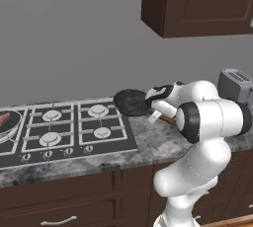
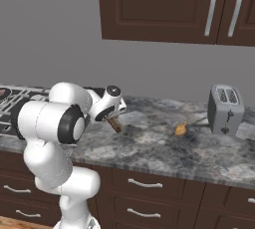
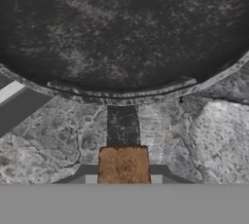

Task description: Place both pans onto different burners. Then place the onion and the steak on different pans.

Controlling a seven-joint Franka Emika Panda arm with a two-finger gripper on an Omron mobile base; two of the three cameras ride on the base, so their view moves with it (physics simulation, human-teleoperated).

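Observation:
A black pan [image 1: 131, 101] hovers over the counter just off the hob's right edge, its rim close to the back right burner [image 1: 98, 110]. My gripper [image 1: 156, 115] is shut on this pan's brown handle [image 3: 123, 162], and a dark fingertip [image 3: 89, 173] shows on either side of it. The pan's dark inside [image 3: 121, 28] spreads across the top of the hand view. A second pan [image 1: 9, 128] sits on the far left burner with the red steak [image 1: 4, 119] lying in it. The tan onion [image 2: 180, 130] lies on the counter to the right, near the toaster.
A silver toaster [image 2: 225, 109] stands at the back right of the grey stone counter [image 2: 164, 148]. The dark hob [image 1: 74, 144] has free burners in its middle and right columns, with knobs along its front. Brown wall cabinets [image 2: 164, 9] hang above.

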